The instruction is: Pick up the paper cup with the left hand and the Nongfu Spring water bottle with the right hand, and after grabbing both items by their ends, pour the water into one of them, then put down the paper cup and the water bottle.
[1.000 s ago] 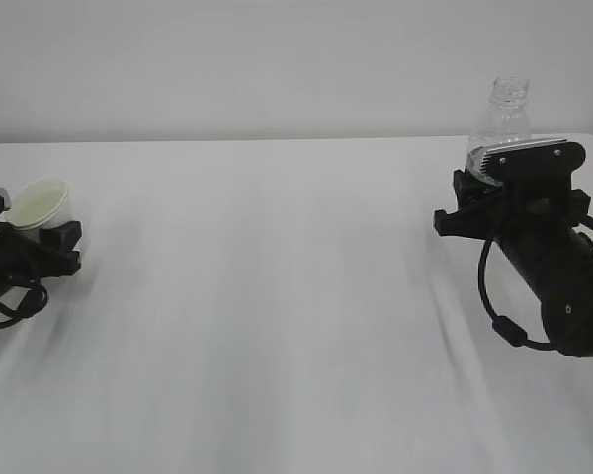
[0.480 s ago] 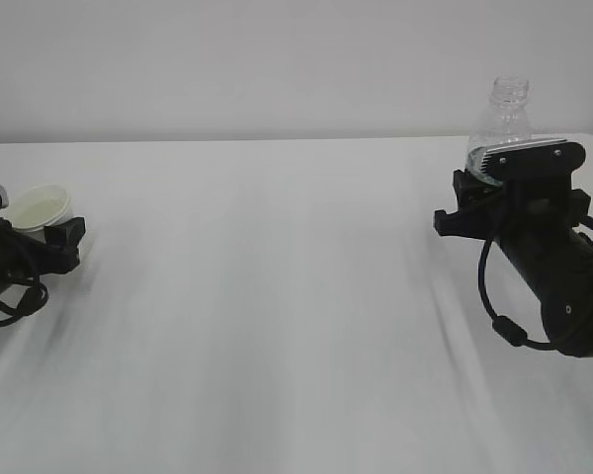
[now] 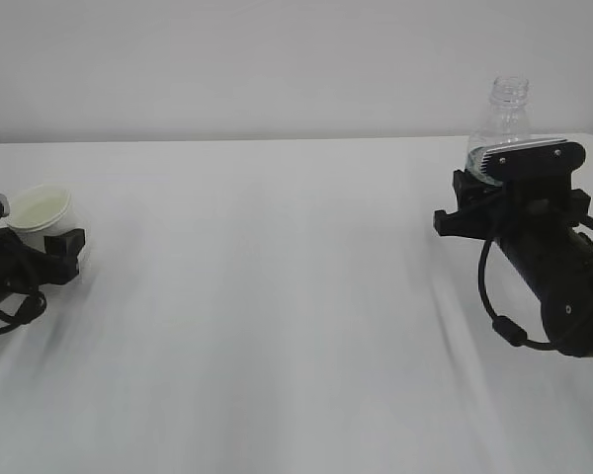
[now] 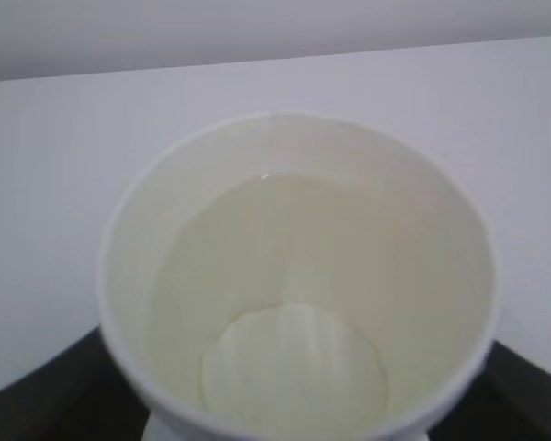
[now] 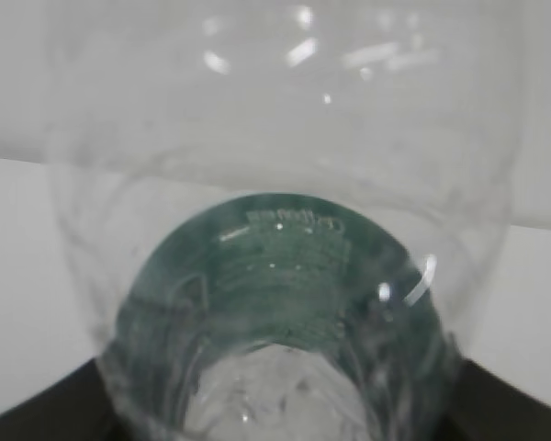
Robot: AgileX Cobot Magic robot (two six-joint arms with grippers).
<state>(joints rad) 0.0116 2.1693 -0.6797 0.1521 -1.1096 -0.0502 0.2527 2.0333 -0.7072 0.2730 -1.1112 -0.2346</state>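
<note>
- Since the earlier frame, the cup point(image 3: 40, 209) has gone from tilted to upright at the table's point(image 3: 277, 296) far left; the bottle point(image 3: 504, 123) has not moved.
- Exterior view: the left hand point(image 3: 64, 245), partly cut off by the frame edge, sits low beside the cup; its jaw state cannot be told here. The right hand point(image 3: 474, 193) hides the bottle's lower half, jaws pinching it.
- Left wrist view: the cup point(image 4: 294, 276) fills the frame, pale liquid inside; dark fingers point(image 4: 46, 386) show only at the bottom corners, spread beside it.
- Right wrist view: the bottle point(image 5: 275, 303) is blurred and close, green label showing through.
</note>
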